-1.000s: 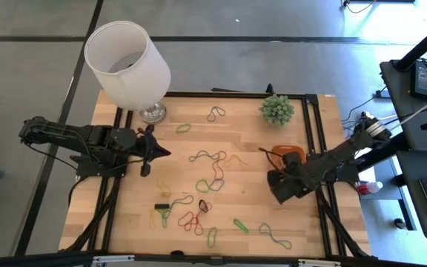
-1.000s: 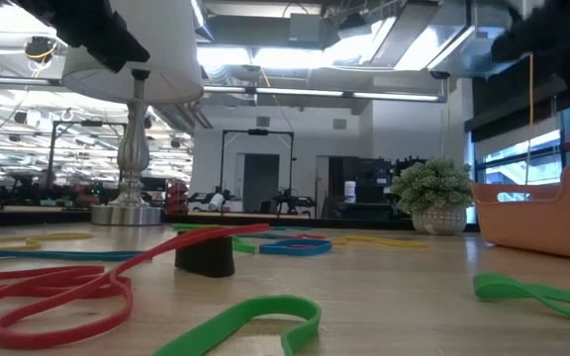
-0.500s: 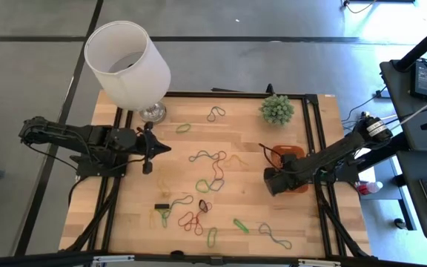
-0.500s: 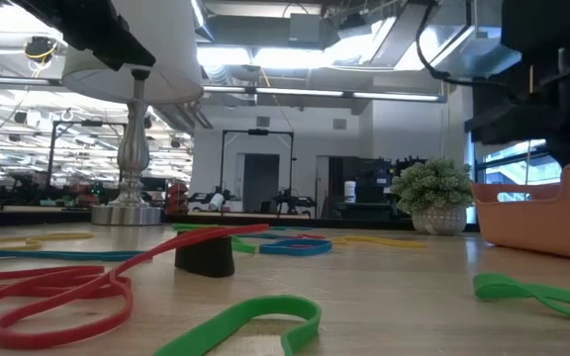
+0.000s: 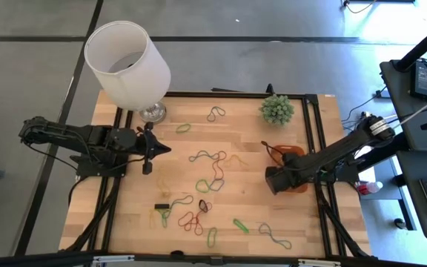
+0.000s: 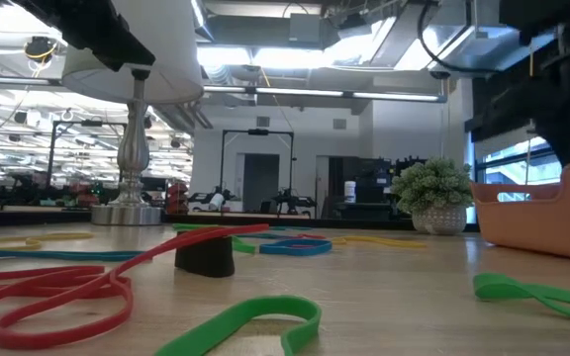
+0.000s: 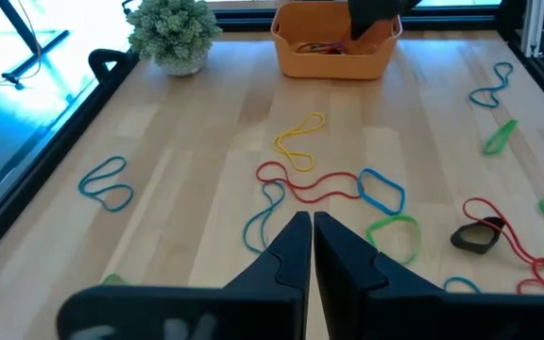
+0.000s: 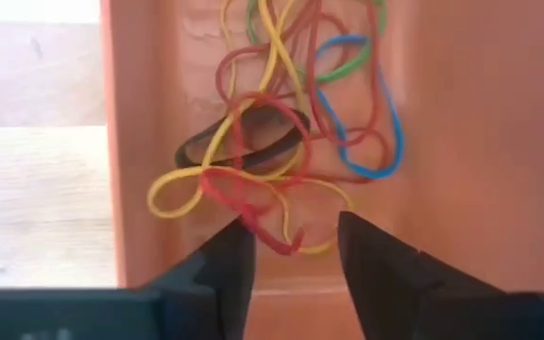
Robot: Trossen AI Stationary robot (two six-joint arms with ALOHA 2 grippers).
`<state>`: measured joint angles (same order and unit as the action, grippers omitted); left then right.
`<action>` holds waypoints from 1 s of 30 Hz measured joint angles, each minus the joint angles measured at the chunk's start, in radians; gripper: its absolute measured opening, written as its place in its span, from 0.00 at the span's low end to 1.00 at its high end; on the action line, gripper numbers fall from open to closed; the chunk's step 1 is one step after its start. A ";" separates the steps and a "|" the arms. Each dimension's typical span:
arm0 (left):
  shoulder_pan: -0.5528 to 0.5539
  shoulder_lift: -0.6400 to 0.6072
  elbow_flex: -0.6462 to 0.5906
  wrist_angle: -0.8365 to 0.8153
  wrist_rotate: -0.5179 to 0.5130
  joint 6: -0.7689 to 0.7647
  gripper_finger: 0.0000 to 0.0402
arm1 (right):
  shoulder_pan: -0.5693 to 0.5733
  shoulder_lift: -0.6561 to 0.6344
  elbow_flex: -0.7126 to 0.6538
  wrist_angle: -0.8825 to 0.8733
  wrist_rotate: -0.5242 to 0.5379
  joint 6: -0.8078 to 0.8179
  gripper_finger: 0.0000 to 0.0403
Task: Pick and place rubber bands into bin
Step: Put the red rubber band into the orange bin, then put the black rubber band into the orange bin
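Since the earlier frame, the right arm has come down lower over the bin [image 5: 293, 153], and the right tool [image 8: 291, 247] has gone from closed to spread. In the right wrist view its two fingers stand apart directly above the bin interior, with nothing between them; a tangle of red, yellow, green, blue and dark bands [image 8: 281, 142] lies on the bin floor just beyond the fingertips. Judged from this, one delivery is complete and several bands are already deposited. The larger share of the task is left: most of the rubber bands [image 5: 207, 178] lie scattered on the counter, well apart from the bin on the side towards the left arm, with further loops [image 5: 273, 237] near the counter edge in front of the bin. The right arm reaches in from the bin's far side, wrist low over the bin's inner end. The left arm waits well apart from the bin, near the lamp [image 5: 128, 63], with the left tool [image 7: 312, 247] closed and empty, fingertips together above the counter.
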<state>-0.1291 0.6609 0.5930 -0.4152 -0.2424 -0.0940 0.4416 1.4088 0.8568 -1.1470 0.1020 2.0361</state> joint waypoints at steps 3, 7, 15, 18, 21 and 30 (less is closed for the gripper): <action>0.000 0.000 0.000 0.000 0.001 0.000 0.03 | 0.000 -0.030 0.052 -0.081 0.001 -0.002 0.44; 0.000 0.000 0.000 0.000 0.001 0.001 0.03 | 0.002 -0.061 0.130 -0.124 0.036 -0.040 0.45; 0.000 0.000 0.000 0.000 0.001 0.003 0.00 | 0.048 -0.059 0.185 0.200 0.509 -0.545 0.45; 0.000 0.000 0.000 0.001 0.009 -0.020 0.01 | 0.047 -0.055 0.185 0.276 0.523 -0.751 0.45; 0.000 0.000 0.000 0.003 0.027 -0.027 0.01 | 0.034 -0.056 0.187 0.302 0.530 -0.868 0.45; -0.105 0.125 0.068 -0.021 0.014 -0.121 0.00 | 0.002 -0.072 0.189 0.211 0.329 -1.057 0.29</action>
<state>-0.2342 0.7860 0.6606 -0.4359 -0.2279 -0.2150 0.4436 1.3367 1.0458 -0.9359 0.4307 0.9796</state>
